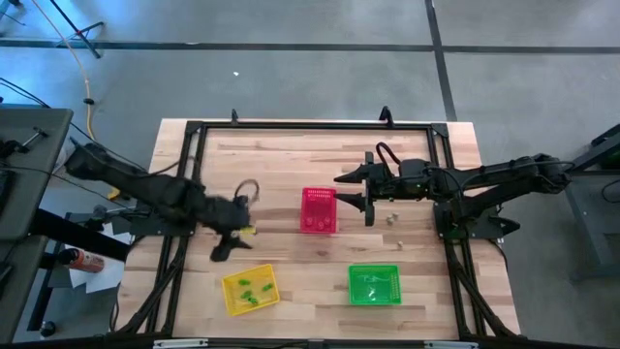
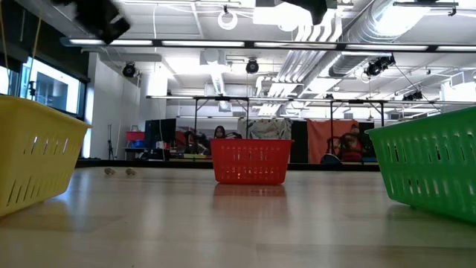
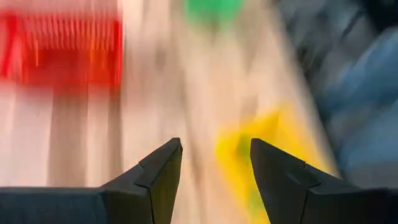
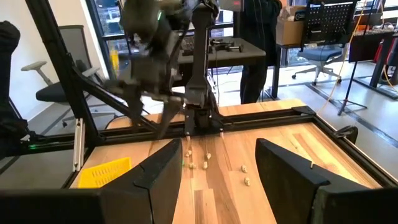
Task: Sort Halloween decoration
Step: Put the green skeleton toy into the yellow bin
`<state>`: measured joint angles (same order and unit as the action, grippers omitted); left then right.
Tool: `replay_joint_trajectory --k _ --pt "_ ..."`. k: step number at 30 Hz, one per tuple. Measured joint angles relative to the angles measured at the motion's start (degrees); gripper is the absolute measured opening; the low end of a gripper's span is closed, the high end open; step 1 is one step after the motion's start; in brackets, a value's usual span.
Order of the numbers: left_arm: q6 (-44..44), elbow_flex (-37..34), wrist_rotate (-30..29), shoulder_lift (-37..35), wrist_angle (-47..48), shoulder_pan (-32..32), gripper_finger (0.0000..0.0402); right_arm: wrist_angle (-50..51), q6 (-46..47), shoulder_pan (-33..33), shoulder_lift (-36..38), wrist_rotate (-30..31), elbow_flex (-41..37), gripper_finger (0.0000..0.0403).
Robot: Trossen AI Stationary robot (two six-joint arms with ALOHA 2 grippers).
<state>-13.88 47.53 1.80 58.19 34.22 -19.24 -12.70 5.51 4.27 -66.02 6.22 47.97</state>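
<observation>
Three baskets on bench: red [image 1: 319,210], yellow [image 1: 250,290], green [image 1: 374,284]; a few pale trinkets [image 1: 392,219] near right pincer [image 1: 342,191]; both pincers spread, left pincer [image 1: 235,239] too.

Desk [image 1: 291,165]: light wood planks, dark frame at edges.
Centre: pink-red basket [image 1: 319,210].
Near edge: yellow basket [image 1: 250,290], green basket [image 1: 374,284].
Loose: pale trinkets [image 1: 392,219] beside pink-red basket.

High view looks straight down over the whole table [image 1: 291,291]; low view sits at surface height, facing the red basket [image 2: 251,161] and room beyond; both wrist views peer past their own fingers, sharing the yellow basket [image 4: 104,171].
</observation>
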Motion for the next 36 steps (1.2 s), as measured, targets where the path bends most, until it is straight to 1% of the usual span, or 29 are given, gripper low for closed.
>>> replay_joint_trajectory --k 4,6,8,11,14,18,20,25,28,36 --pt "-0.99 0.0 -1.37 3.96 13.75 -4.0 0.0181 -0.01 0.01 -0.15 0.0 0.03 0.0 0.0199" --pt "0.03 -0.02 -0.84 6.9 16.86 -5.41 0.0181 0.15 0.01 -0.13 0.0 0.8 0.0 0.0199" --pt "3.16 0.0 -0.87 9.89 18.7 -6.73 0.0181 0.14 0.01 -0.13 0.0 2.14 0.0 0.0199" --pt "6.6 0.0 -1.38 14.59 18.41 -8.59 0.0181 0.36 0.03 -0.12 0.0 2.82 0.0 0.0199" --pt "8.07 -0.15 -1.42 19.1 18.35 -10.0 0.0181 0.42 0.2 -0.11 0.0 2.82 0.0 0.0199" --pt "8.68 -3.47 -1.3 22.62 18.18 -10.98 0.0181 0.89 1.85 -0.11 0.0 2.82 0.0 0.0199" --pt "8.91 -5.39 -1.2 23.2 18.25 -10.95 0.0181 0.92 2.0 -0.11 0.0 2.82 0.0 0.0199" --pt "10.25 -5.6 -2.97 23.54 13.55 -10.36 0.0181 1.3 2.0 -0.11 0.0 2.82 0.0 0.0199" --pt "10.71 -5.71 -4.94 23.58 13.15 -10.36 0.0181 1.33 2.02 -0.11 0.0 2.82 0.0 0.0199" --pt "10.53 -6.0 -5.05 25.52 12.89 -10.35 0.0181 1.32 2.04 -0.11 0.0 2.84 0.0 0.0199"
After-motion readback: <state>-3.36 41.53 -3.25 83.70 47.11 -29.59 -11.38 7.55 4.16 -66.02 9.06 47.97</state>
